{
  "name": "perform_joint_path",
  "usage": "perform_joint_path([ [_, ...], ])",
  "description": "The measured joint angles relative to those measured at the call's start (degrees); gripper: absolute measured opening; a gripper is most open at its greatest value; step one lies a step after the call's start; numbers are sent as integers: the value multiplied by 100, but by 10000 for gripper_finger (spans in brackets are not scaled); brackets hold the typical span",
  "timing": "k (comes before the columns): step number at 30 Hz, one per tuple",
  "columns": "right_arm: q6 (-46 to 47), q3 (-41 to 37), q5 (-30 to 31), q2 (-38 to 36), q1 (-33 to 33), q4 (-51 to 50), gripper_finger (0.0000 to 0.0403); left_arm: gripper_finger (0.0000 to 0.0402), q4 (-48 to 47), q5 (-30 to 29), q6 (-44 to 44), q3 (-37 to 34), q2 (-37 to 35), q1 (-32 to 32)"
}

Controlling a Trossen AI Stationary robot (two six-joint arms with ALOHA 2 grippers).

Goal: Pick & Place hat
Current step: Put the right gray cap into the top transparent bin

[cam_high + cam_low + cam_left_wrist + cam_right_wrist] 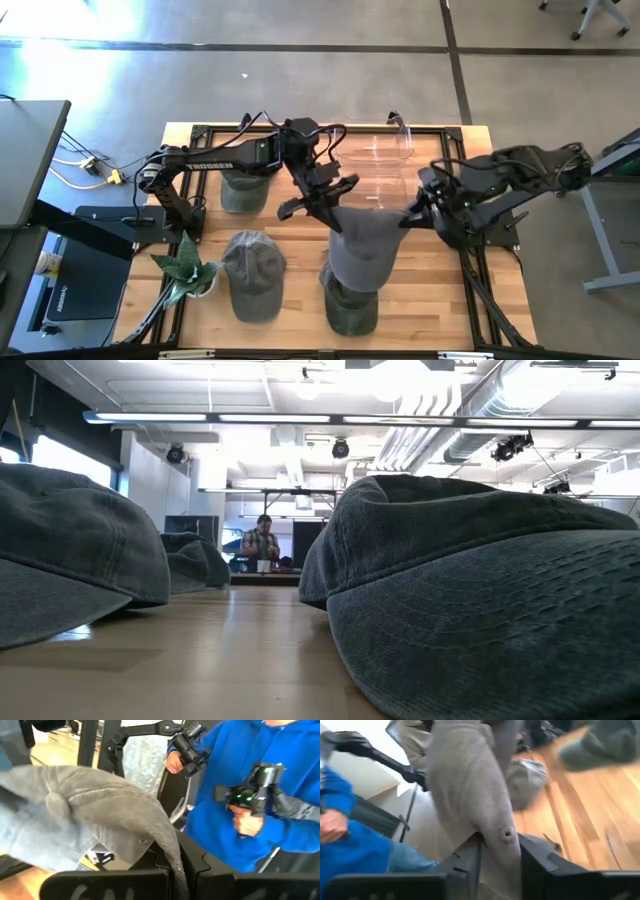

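High view: we've got the grey hat (362, 245) slung between the left pincer (335, 208) and right pincer (418, 217), left clamped on it, right opening. If right lets go early, it droops onto the green hat (352, 308).

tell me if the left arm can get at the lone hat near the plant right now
Probably not yet: the left gripper is shut on the grey hat, shared with the right gripper. The lone hat lies uncovered.

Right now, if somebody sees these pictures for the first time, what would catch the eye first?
First, the grey hat hanging in the air above the table's middle, with the left gripper shut on one edge and the right gripper at the opposite edge. Other hats lie on the wooden table, and a person in a blue hoodie stands beside it, holding controllers.
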Motion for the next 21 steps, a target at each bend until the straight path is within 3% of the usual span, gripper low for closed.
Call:
perform_joint_path([
  [7, -261, 0, -20, 2, -213, -620, 216, 1, -999, -673, 945, 0, 0, -24],
  [11, -443, -34, 69, 2, -309, -821, 261, 1, -2137, -1615, 1993, 4, 0, -170],
  [17, -697, -1381, -252, -260, -654, 282, 292, 1, -3366, -3792, 3615, 4, 2, -591],
  [21, -780, -2166, -796, -388, -1167, 1579, 295, 1, -3394, -4326, 4201, 4, 2, -848],
])
